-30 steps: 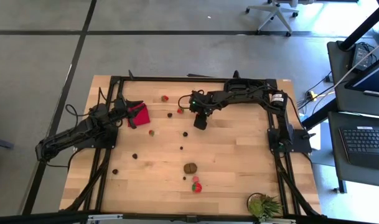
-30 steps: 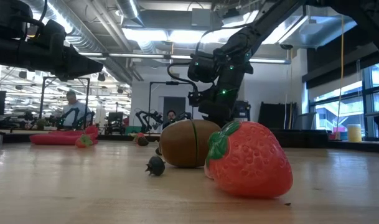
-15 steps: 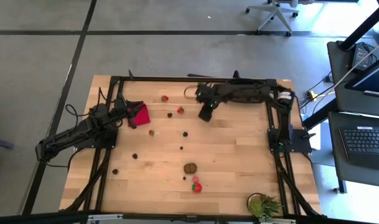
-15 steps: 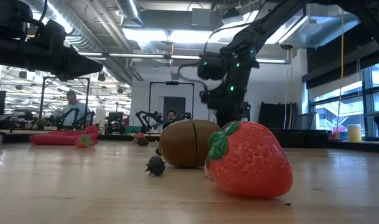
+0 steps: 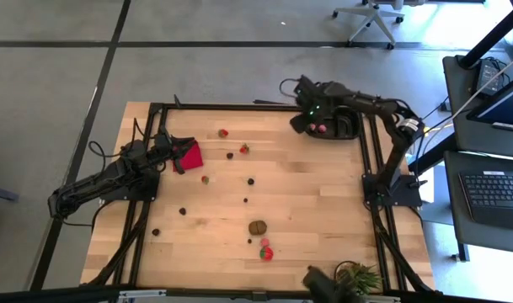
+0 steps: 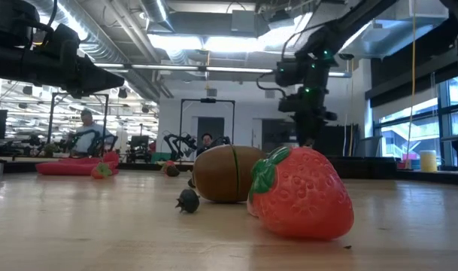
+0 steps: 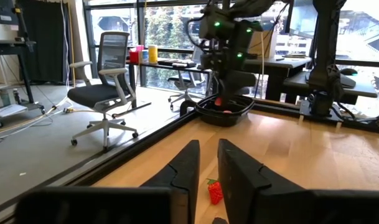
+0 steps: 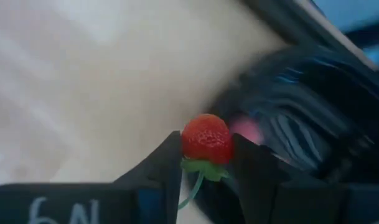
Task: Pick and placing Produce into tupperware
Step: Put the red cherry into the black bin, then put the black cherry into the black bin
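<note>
Fingers of our right gripper [image 8: 206, 163] pinch a small red plastic strawberry [image 8: 206, 138] between them. We hold it just beside the black shallow plastic tray [image 8: 313, 118]. Our left gripper [image 7: 208, 163] is almost closed, empty.

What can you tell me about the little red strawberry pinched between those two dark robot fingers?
The small red strawberry looks like glossy plastic, dimpled with seeds, with green leaves and a thin green stem hanging beneath. The right gripper clamps it from both sides, and nothing else touches it. It hangs in the air at the edge of the black shallow plastic tray at the table's far right corner, where something pink already lies.
</note>
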